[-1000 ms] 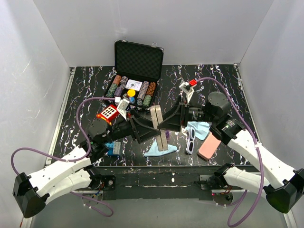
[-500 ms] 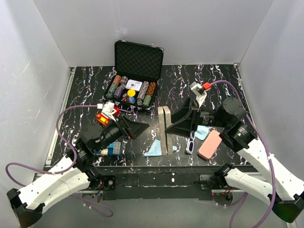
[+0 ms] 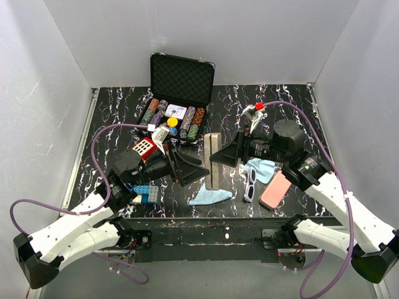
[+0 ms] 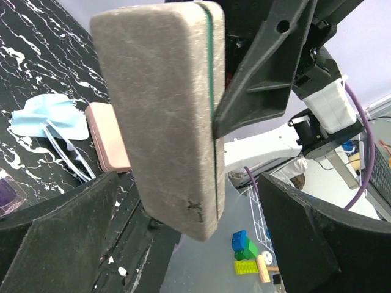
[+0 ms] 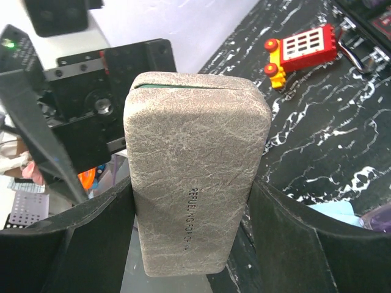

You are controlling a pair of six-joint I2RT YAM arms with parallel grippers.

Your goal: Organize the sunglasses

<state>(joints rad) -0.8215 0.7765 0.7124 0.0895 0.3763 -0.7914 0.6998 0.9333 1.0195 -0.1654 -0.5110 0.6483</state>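
While the right pincer (image 3: 219,156) clamps the grey case (image 3: 214,177) and the left pincer (image 3: 194,171) gapes empty, the white sunglasses (image 3: 250,182) lie just right of that case, parallel.

Left claw (image 3: 197,169) agape, right claw (image 3: 218,156) clamped.

Left claw (image 4: 187,183) apparently off grey case (image 4: 165,91)

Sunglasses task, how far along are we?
Nothing looks finished yet. In hand: the right gripper holds the closed grey case upright, the left gripper open beside it. Left: the white sunglasses lie loose on the table by the pink case, not in any case.
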